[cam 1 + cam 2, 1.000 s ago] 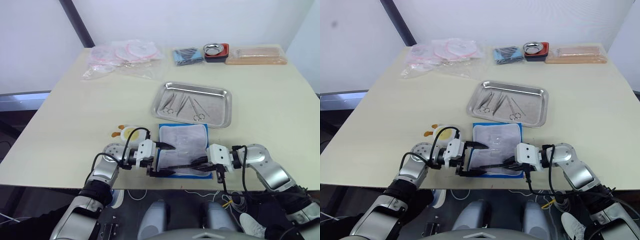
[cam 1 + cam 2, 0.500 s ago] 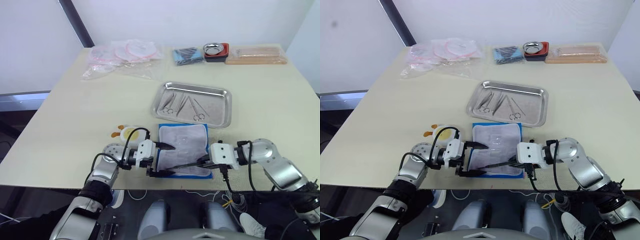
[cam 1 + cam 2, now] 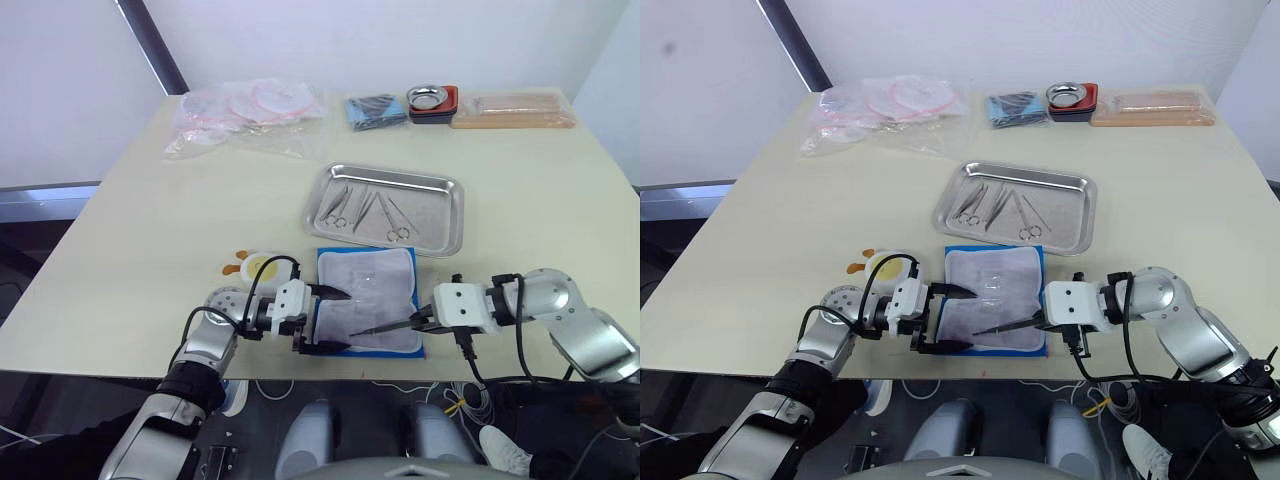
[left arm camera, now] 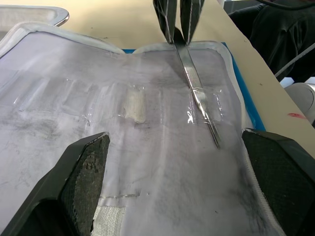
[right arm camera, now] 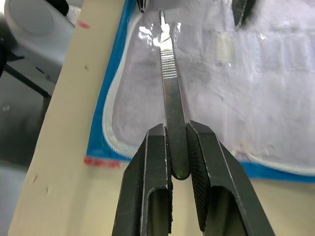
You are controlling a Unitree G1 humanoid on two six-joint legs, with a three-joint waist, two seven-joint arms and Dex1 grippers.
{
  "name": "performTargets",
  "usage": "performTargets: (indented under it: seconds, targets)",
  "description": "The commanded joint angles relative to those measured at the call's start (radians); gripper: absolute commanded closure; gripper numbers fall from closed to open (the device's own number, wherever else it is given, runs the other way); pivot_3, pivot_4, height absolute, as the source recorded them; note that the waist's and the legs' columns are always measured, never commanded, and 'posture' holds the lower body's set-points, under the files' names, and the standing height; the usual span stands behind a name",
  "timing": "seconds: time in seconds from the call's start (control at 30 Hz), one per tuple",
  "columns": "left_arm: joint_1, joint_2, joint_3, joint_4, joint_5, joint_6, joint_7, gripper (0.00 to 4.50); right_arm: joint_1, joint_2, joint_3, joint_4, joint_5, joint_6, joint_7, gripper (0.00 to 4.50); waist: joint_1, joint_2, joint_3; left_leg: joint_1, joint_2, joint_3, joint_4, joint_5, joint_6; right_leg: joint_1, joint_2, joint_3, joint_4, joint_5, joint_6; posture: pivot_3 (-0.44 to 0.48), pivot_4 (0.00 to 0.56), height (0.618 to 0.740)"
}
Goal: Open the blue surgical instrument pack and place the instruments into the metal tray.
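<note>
Meanwhile, the right gripper (image 5: 178,147) pinches a slim metal instrument (image 5: 170,93) above the blue surgical instrument pack (image 3: 367,300); the left gripper (image 3: 330,320) sits spread at its edge.

Along the top edge of the beige table (image 3: 130,230): clear plastic bags (image 3: 243,112) holding pink-ringed coils at upper left; a dark blue-black cloth bundle (image 3: 376,110) at upper centre; just right of it, a small round steel bowl (image 3: 430,98) on a red-black base; then a long tan block (image 3: 512,110) at upper right. At lower left of centre, a small yellow-and-white round item (image 3: 258,267). Behind the table, a white wall (image 3: 400,40) crossed by a dark diagonal bar (image 3: 150,45).
</note>
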Motion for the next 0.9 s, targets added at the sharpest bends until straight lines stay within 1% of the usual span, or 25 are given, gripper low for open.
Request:
performTargets:
  seconds: [0.03, 0.33, 0.57, 0.7, 0.9]
  targets:
    - [0.065, 0.021, -0.060, 0.114, 0.111, 0.054, 0.031, 0.00, -0.009, -0.042, -0.073, -0.031, 0.028, -0.011, 0.008, 4.38, 0.000, 0.000, 0.000, 0.000, 0.000, 0.000, 0.000, 0.000, 0.000, 0.000, 0.000, 0.000, 0.000, 0.000, 0.000, 0.000, 0.150, 0.740]
    - [0.062, 0.017, -0.062, 0.113, 0.110, 0.054, 0.028, 0.00, 0.009, -0.140, -0.163, 0.008, 0.089, -0.060, 0.063, 4.38, 0.000, 0.000, 0.000, -0.001, 0.000, 0.001, 0.000, 0.000, 0.000, -0.001, 0.000, 0.000, 0.000, 0.000, 0.000, 0.000, 0.150, 0.740]
    - [0.062, 0.015, -0.061, 0.111, 0.108, 0.057, 0.029, 0.00, 0.024, -0.167, -0.249, 0.044, 0.183, -0.065, 0.115, 4.38, 0.001, 0.001, 0.000, 0.000, 0.000, 0.001, 0.000, 0.000, 0.000, -0.001, 0.000, 0.000, 0.000, 0.000, 0.000, 0.000, 0.150, 0.740]
    - [0.064, 0.015, -0.061, 0.109, 0.106, 0.061, 0.029, 0.00, 0.008, -0.140, -0.289, 0.052, 0.220, -0.005, 0.068, 4.38, 0.000, 0.001, 0.001, -0.001, 0.000, 0.002, 0.000, 0.000, 0.000, -0.001, 0.000, 0.000, 0.000, 0.000, 0.000, 0.000, 0.150, 0.740]
    - [0.064, 0.015, -0.061, 0.104, 0.107, 0.063, 0.030, 0.00, -0.072, 0.009, -0.296, 0.082, 0.242, 0.158, -0.121, 4.38, 0.001, 0.001, 0.001, -0.001, 0.000, 0.002, 0.000, 0.000, 0.000, -0.001, 0.000, 0.000, 0.000, 0.000, 0.000, 0.000, 0.150, 0.740]
